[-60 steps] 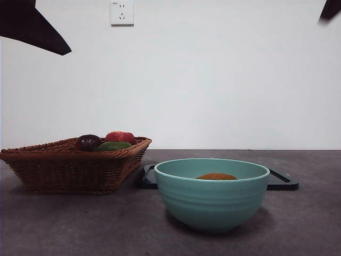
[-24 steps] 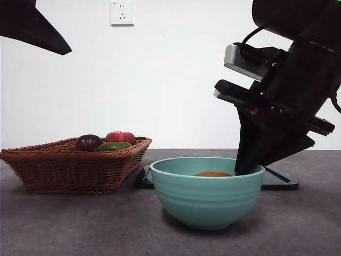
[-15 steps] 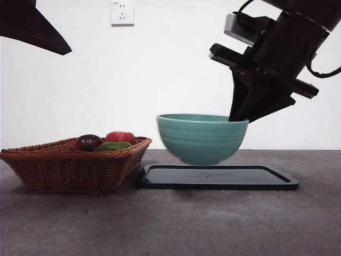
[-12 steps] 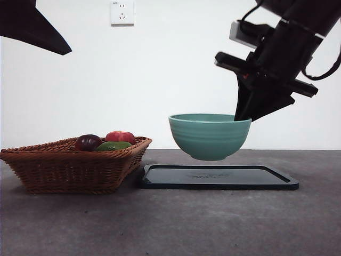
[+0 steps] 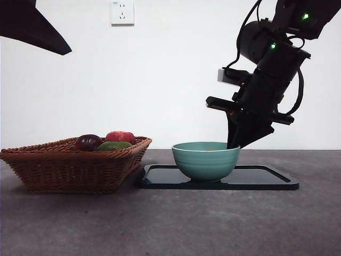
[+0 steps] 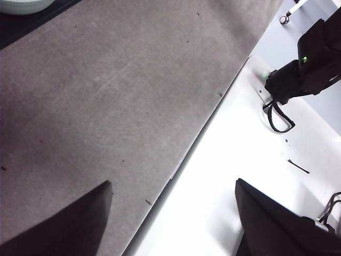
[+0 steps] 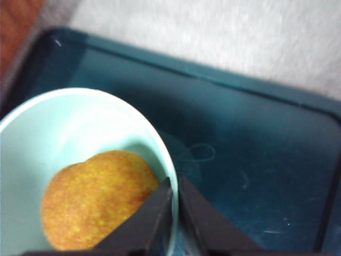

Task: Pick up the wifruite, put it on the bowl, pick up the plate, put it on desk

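The mint-teal bowl [image 5: 205,160] stands on the black plate [image 5: 266,181], a flat tray on the dark grey desk [image 5: 160,224]. My right gripper [image 5: 233,144] comes down from the upper right and is shut on the bowl's right rim. In the right wrist view its jaws [image 7: 175,184] pinch the pale rim of the bowl [image 7: 64,122], one jaw inside and one outside. The orange-brown wifruite [image 7: 98,200] lies inside the bowl, with the plate [image 7: 256,144] beneath. My left gripper [image 6: 170,184] is open and empty, high over the desk [image 6: 106,96].
A wicker basket [image 5: 69,165] stands left of the plate with a dark purple fruit [image 5: 88,142], a red fruit [image 5: 120,136] and a green fruit [image 5: 113,145] in it. The waiting left arm shows as a dark tip [image 5: 32,26] at the top left.
My right gripper took the bowl's rim at the front of the desk, lifted it, carried it back and lowered it onto the black plate. The left arm has not moved.
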`<state>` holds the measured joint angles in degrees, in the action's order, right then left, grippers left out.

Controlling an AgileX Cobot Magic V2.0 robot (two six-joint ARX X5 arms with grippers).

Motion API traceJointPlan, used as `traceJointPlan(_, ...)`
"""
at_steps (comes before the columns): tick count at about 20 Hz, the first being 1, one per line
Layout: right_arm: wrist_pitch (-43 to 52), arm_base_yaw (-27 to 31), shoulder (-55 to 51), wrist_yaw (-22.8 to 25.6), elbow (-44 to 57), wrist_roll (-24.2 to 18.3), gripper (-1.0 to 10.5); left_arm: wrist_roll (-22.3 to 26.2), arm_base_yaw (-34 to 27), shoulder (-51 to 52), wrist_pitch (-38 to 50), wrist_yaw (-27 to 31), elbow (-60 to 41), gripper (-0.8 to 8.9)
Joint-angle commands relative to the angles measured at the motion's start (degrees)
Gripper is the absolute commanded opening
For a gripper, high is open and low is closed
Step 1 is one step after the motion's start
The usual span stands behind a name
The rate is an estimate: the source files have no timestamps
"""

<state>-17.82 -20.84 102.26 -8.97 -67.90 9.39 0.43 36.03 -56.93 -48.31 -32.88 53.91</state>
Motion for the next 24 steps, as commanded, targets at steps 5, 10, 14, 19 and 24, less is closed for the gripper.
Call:
traceJointPlan(5,0.5,-0.2,1.0,-0.2,-1.3,-0.6,0.6,0.6,0.5,-0.3,0.3,-0.1,0.6,3.71)
traceJointPlan(10,-0.8,-0.2,-2.7,0.2,-1.5,0.7,1.9,0.6,0.5,-0.3,0.3,-0.1,0.6,3.71)
traceJointPlan(14,-5.9,-0.3,-13.6,-0.2,-1.6,0.4,1.8,0.6,0.5,-0.3,0.3,-0.1,0.6,3.71)
traceJointPlan(19,-19.3,-0.4,-29.5,-3.4,-1.5,-0.9,1.8,0.7,0.5,-0.3,0.3,-0.1,0.6,3.71)
traceJointPlan(24,-30.3,-1.8,-40.5,-3.2,-0.4,-1.7,1.9,0.7,0.5,-0.3,0.3,-0.1,0.6,3.71)
